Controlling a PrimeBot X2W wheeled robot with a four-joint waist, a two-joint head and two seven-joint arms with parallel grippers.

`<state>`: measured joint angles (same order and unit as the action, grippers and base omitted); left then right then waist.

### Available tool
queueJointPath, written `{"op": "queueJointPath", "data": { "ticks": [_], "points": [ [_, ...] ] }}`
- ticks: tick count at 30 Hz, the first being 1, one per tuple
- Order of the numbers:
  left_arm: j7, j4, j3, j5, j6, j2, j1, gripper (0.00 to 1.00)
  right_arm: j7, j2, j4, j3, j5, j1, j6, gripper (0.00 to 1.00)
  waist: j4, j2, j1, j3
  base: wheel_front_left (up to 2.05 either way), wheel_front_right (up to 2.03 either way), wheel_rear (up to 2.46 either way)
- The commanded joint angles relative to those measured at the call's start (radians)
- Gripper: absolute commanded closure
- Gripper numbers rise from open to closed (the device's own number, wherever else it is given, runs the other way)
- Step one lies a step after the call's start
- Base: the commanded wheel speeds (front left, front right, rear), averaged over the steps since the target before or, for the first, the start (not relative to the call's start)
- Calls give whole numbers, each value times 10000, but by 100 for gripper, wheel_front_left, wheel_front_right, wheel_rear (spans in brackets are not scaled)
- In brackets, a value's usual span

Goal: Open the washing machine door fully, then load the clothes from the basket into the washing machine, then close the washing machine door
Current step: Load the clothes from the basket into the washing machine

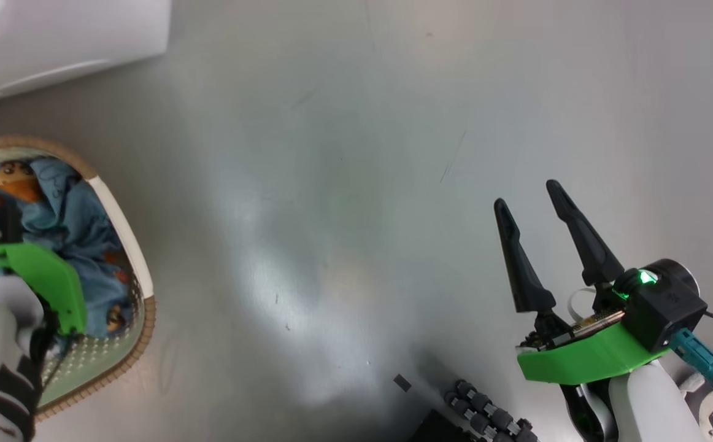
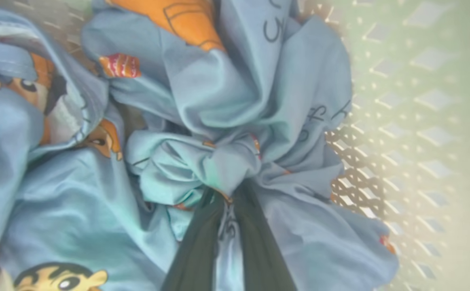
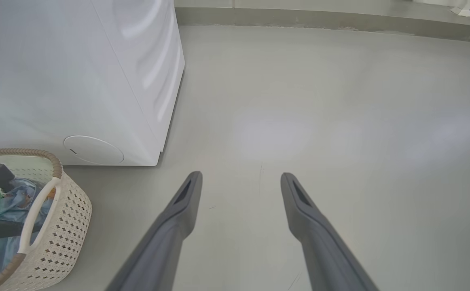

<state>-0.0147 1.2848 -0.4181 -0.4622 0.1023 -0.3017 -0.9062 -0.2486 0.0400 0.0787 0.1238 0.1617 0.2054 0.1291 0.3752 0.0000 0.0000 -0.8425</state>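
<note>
- Head view: the basket (image 1: 121, 215) sits at the left edge on the grey floor (image 1: 344, 202), with the light-blue clothes (image 1: 71, 227) heaped inside it. The left arm (image 1: 0, 331), with its green wrist mount, reaches down into the basket from above, and its jaws are hidden there. A white corner of the washing machine (image 1: 56, 37) shows at the top left, near the basket. The right gripper (image 1: 527, 195) hangs at the lower right over bare floor, well apart from the basket, jaws spread and empty.
- Left wrist view: the left gripper (image 2: 229, 193) has its jaws drawn close together, clamped on a bunched fold of the clothes (image 2: 239, 101). The perforated wall of the basket (image 2: 405, 121) runs along the right.
- Right wrist view: the right gripper (image 3: 241, 177) has its jaws wide apart above the floor (image 3: 340, 121), with nothing between them. The washing machine (image 3: 77, 81) stands at the left, and the basket (image 3: 61, 226) sits just in front of it with the clothes (image 3: 14, 198) inside.
</note>
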Motion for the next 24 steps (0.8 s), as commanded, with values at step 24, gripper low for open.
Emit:
{"op": "queueJointPath", "data": {
  "ticks": [24],
  "points": [
    [2292, -758, -470, -895, 281, 1069, 2908, 100, 471, 102, -257, -98, -646, -464, 16, 0, -2237, 0, 0, 4053, 0, 0, 0]
  ]
}}
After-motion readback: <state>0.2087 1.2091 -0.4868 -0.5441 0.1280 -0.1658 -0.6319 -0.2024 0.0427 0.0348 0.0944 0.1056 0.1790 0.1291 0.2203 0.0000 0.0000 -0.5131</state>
